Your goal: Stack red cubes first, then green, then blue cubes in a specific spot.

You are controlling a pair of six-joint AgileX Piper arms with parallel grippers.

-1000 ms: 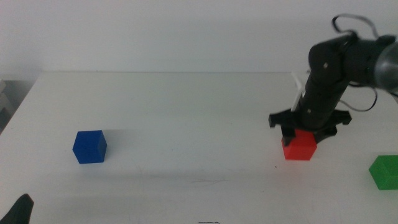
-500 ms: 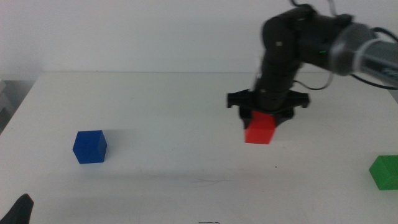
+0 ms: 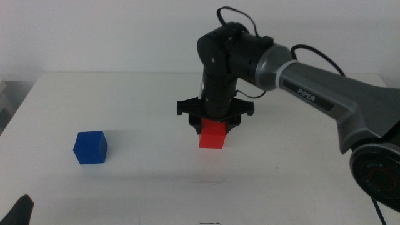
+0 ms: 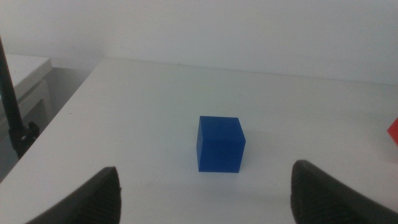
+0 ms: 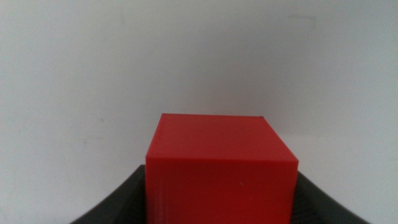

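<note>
My right gripper (image 3: 214, 124) is shut on the red cube (image 3: 212, 139) near the middle of the white table, low over the surface; I cannot tell whether the cube touches it. In the right wrist view the red cube (image 5: 221, 168) fills the space between the dark fingers (image 5: 121, 202). At the left of the table sits the blue cube (image 3: 90, 147), alone. The left gripper (image 3: 19, 212) waits at the bottom-left corner, open, and its wrist view looks at the blue cube (image 4: 220, 144) ahead of the jaws. The green cube is hidden behind the right arm.
The right arm's long grey link (image 3: 325, 100) reaches in from the right and covers the right part of the table. A dark pole (image 4: 12, 106) and a white ledge stand off the table's left edge. The red cube's edge (image 4: 393, 132) shows in the left wrist view.
The right gripper has carried the red cube leftward, from the right part of the table to near its middle. The blue cube and the left gripper have stayed put.
</note>
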